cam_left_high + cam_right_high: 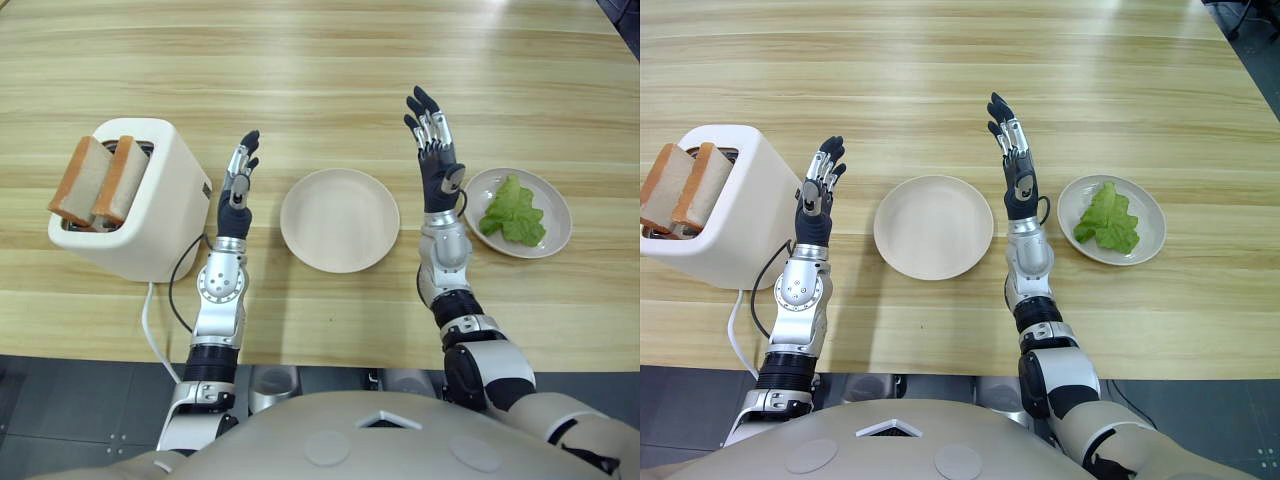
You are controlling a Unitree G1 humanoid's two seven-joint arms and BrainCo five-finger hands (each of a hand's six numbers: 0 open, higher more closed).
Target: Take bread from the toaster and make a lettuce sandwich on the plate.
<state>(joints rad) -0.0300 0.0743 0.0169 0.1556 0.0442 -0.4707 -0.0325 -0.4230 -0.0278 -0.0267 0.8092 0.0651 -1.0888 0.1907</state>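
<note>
A cream toaster [160,215] stands at the left of the wooden table with two slices of bread [98,181] sticking up from its slots. An empty beige plate [340,219] lies in the middle. A second plate [556,212] at the right holds a green lettuce leaf [514,212]. My left hand [238,183] is raised between the toaster and the empty plate, fingers straight, holding nothing. My right hand [432,145] is upright between the two plates, fingers straight and empty.
A white power cord [150,325] runs from the toaster down over the table's front edge, beside a black cable [177,277] near my left forearm. Bare wood stretches across the far half of the table.
</note>
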